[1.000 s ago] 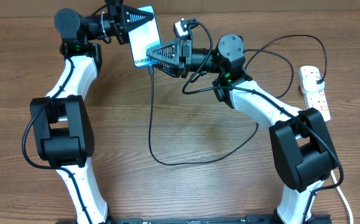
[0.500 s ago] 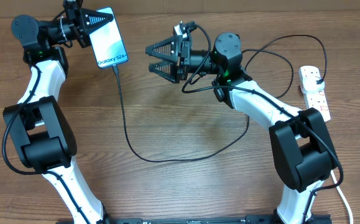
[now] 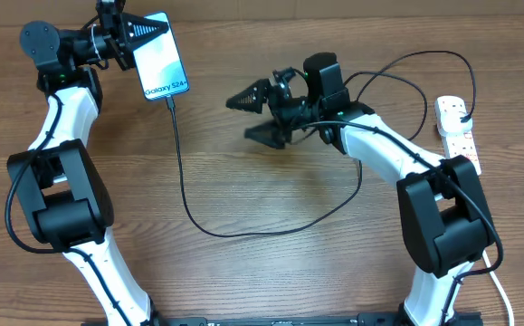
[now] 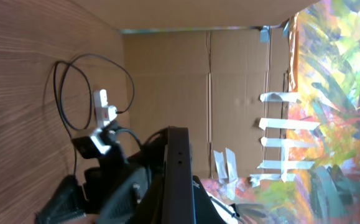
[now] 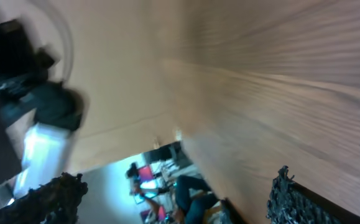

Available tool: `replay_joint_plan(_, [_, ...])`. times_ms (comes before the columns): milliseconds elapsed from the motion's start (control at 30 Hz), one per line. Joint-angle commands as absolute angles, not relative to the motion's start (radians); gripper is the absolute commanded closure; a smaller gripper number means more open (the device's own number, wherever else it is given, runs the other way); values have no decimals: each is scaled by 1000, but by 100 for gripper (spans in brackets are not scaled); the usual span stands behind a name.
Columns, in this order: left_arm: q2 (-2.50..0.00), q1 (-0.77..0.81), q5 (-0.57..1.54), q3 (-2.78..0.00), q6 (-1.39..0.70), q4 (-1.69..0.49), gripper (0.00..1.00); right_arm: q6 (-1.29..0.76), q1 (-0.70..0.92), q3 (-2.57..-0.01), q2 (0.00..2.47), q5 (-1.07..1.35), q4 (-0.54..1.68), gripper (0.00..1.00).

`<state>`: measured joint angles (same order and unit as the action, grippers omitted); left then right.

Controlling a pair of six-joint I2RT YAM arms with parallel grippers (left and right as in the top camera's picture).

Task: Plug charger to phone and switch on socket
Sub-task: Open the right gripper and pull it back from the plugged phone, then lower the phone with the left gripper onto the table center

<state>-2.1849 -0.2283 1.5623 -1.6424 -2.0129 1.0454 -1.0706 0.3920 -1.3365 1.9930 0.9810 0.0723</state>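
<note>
Seemingly plugged with the thin black cable (image 3: 182, 181), the cyan-screened smartphone (image 3: 160, 56) sits clamped in the left gripper (image 3: 128, 38) at top left; next the wide-open, empty right gripper (image 3: 242, 118) must switch on the white power strip (image 3: 457, 138).

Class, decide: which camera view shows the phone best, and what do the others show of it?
Overhead. It shows the phone face-on, with its lit blue screen, the Galaxy text, and the charger cable running from its lower end. Left wrist shows only its thin dark edge. Right wrist is too blurred to tell.
</note>
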Motion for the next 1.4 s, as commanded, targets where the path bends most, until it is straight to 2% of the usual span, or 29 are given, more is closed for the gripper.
replay_joint_plan(0, [-2177, -200, 1579, -1658, -1998, 1053, 95, -906, 350, -1346, 1989, 831, 217, 3])
replay_joint_plan(267, [-2177, -162, 1579, -1658, -1892, 1052, 96, -751, 272, -1346, 1890, 572, 476, 3])
replay_joint_plan(600, [-2181, -50, 1580, -1657, -1754, 1023, 96, -705, 215, -1346, 1729, 311, 695, 3])
replay_joint_plan(700, [-2187, -7, 1580, -1657, -1647, 931, 96, -700, 213, -1346, 1689, 265, 733, 3])
replay_joint_plan(867, [-2188, 56, 1564, -1657, -1415, 654, 96, -678, 213, -1346, 1634, 255, 754, 3])
replay_joint_plan(967, [-2188, 81, 1496, -1657, -1290, 459, 96, -674, 213, -1346, 1611, 255, 765, 3])
replay_joint_plan(1067, [-2188, 91, 1389, -1657, -1274, 305, 96, -666, 213, -1346, 1596, 259, 780, 2])
replay_joint_plan(1367, [-2188, 94, 1290, -1657, -1092, 192, 96, -633, 213, -1346, 1593, 266, 803, 2])
